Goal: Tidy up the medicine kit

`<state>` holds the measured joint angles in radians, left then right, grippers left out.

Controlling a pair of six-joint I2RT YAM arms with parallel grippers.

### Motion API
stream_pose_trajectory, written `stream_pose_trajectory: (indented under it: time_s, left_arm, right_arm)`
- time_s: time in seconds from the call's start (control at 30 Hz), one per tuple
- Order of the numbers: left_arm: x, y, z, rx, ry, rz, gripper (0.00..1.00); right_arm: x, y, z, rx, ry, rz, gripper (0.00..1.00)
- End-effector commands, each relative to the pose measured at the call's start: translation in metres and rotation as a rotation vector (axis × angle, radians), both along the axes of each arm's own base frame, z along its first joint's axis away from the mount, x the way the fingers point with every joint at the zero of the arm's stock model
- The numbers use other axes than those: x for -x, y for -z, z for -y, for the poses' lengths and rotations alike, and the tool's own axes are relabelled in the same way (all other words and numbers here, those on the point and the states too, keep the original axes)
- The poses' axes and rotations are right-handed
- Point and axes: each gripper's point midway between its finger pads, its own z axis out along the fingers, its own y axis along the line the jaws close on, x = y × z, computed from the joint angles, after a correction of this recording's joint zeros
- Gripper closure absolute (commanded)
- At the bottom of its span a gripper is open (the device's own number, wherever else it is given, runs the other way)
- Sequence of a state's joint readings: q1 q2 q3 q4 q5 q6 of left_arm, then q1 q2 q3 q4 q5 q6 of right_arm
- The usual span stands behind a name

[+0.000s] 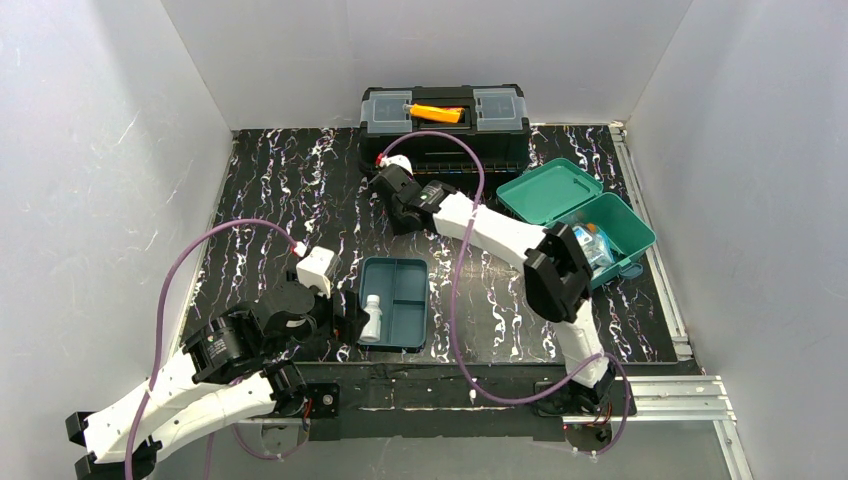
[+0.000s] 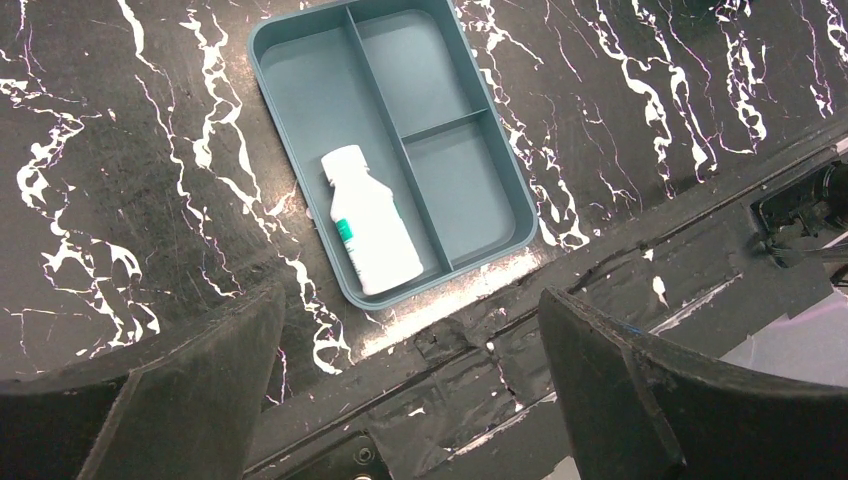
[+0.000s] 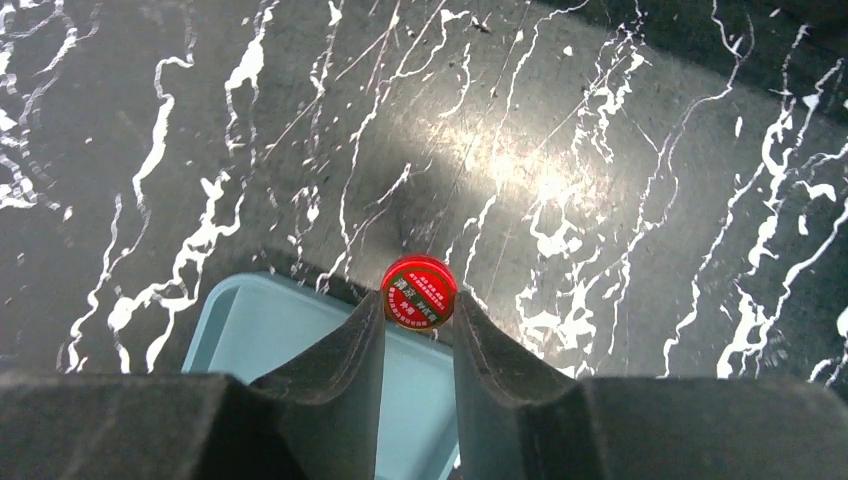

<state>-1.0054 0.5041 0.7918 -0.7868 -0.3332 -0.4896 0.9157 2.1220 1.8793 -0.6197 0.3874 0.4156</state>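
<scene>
White walls close round a black, white-veined tabletop (image 1: 280, 200), and the small teal-green plastic medicine kit (image 1: 632, 226) sits at its right edge with the hinged lid thrown back toward the far right corner. Its darker teal divided inner tray (image 1: 410, 285) lies well apart from it, near the middle of the near edge, with a white plastic bottle (image 1: 371, 318) lying in the long compartment. We judge the kit light, hollow and stiff, with smooth walls that could slip in a pinch. The lid will swing on its hinge, so the body's side walls, or the tray's rim or a divider, look like the safest holds. The left gripper (image 2: 410, 300) hangs by the near edge just beside the tray, jaws spread wide and empty. The right gripper (image 3: 418, 305), toward the far edge in front of a black toolbox with an orange handle (image 1: 445, 125), has its jaws pinched on a small red round tin (image 3: 419, 291). The tin is off the surface, and its lettering is too small to read. A pale blue rounded shape (image 3: 270, 330) under the fingers is cut off by them. From above, the right arm's elbow covers part of the kit, and its contents are a blur.
</scene>
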Motion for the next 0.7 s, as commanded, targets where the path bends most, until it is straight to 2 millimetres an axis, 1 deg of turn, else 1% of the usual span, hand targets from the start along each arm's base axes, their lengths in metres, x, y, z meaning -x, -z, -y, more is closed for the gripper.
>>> stream_pose_trajectory:
  time_s: [0.0, 0.13, 0.23, 0.4, 0.5, 0.67]
  left_arm:
    - [-0.003, 0.001, -0.007, -0.037, -0.020, 0.010, 0.02]
    - [-0.003, 0.001, -0.008, -0.039, -0.025, 0.012, 0.02]
    - [-0.003, 0.001, -0.009, -0.037, -0.031, 0.014, 0.02]
    - [-0.004, -0.002, -0.012, -0.026, -0.042, 0.026, 0.02]
    - [-0.004, -0.003, -0.013, -0.021, -0.047, 0.029, 0.02]
    - [-0.003, -0.005, -0.015, -0.010, -0.054, 0.035, 0.02]
  right_arm:
    - [0.015, -0.035, 0.002, -0.061, -0.009, 0.064, 0.86]
    - [0.040, -0.036, 0.012, -0.062, -0.011, 0.046, 0.86]
    - [0.059, -0.026, 0.013, -0.071, -0.025, 0.008, 0.86]
    - [0.082, -0.010, 0.017, -0.065, -0.023, -0.037, 0.86]
    - [0.089, 0.001, 0.015, -0.075, -0.017, -0.065, 0.85]
    - [0.094, 0.021, 0.009, -0.082, -0.016, -0.112, 0.85]
